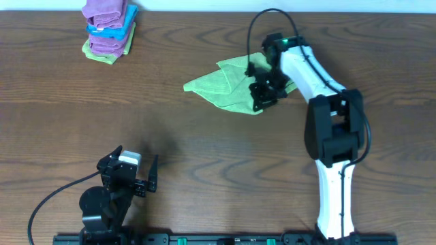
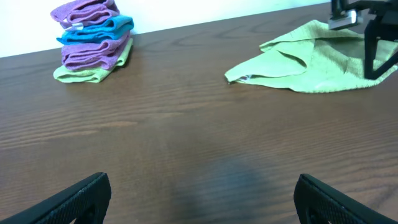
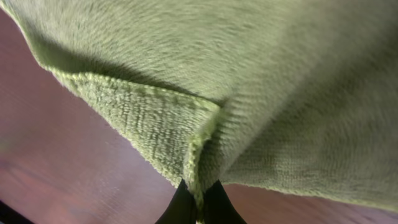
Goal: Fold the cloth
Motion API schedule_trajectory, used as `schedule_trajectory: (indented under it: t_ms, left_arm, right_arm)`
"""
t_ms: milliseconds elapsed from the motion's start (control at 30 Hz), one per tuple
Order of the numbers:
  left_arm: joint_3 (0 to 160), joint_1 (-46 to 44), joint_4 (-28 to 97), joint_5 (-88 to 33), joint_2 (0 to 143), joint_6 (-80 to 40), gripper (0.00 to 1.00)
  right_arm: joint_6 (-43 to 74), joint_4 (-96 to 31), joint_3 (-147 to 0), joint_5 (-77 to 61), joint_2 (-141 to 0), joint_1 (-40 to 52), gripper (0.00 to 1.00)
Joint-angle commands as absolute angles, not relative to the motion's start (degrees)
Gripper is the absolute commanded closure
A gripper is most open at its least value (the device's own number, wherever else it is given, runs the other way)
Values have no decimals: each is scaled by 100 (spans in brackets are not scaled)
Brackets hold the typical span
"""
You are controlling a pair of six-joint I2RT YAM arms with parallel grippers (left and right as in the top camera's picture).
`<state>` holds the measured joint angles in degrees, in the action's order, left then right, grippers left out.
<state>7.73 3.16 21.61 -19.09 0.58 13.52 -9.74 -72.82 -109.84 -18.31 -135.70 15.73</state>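
Observation:
The lime-green cloth point(image 1: 225, 85) lies rumpled on the far middle of the table, also seen in the left wrist view as the cloth point(image 2: 311, 62) at upper right. My right gripper point(image 1: 262, 95) is down on its near right edge. In the right wrist view the fuzzy cloth point(image 3: 249, 74) fills the frame, and the right gripper point(image 3: 200, 199) is shut on a pinched fold of its stitched edge. My left gripper point(image 1: 136, 173) rests near the front left, far from the cloth; its fingers point(image 2: 74, 202) stand wide open over bare wood.
A stack of folded purple, blue and green towels point(image 1: 107, 30) sits at the far left corner, seen too as the stack point(image 2: 93, 46) in the left wrist view. The brown wooden table point(image 1: 204, 150) spreads between the arms.

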Motion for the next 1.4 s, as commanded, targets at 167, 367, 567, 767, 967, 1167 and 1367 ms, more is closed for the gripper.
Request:
schedule_trajectory:
  t_ms: [167,367,567,767,967,1167,1367]
  left_arm:
    - [648,296,2178,-1898,25,1328,5]
    - [648,296,2180,-1898,25,1330,5]
    - [648,296,2178,-1898,25,1328,5]
    - [648,296,2178,-1898,25,1328,5]
    - [648,296,2178,-1898,25,1330,5]
    - [648,296,2178,-1898,25,1328,5]
    - [648,296,2178,-1898,25,1328,5]
  right_arm:
    - [-1144,-7476,-10982,-1179,-13017,2290,99]
    - [-1140,-7476,-10584,-921,-12143,2290,99]
    - [-1133,-6694,-8790,-972,-11045,2180,98]
    - [-1122,-6989,-8160,-1118,-10897,2303,81]
    - [-1122,-6803,-8147,-1118,-10897,2329,36]
    - [-1146,-6458,-8095,-1098,-10897,2333,40]
    - [-1144,-6147,-7773,-1063,-10899,2322,76]
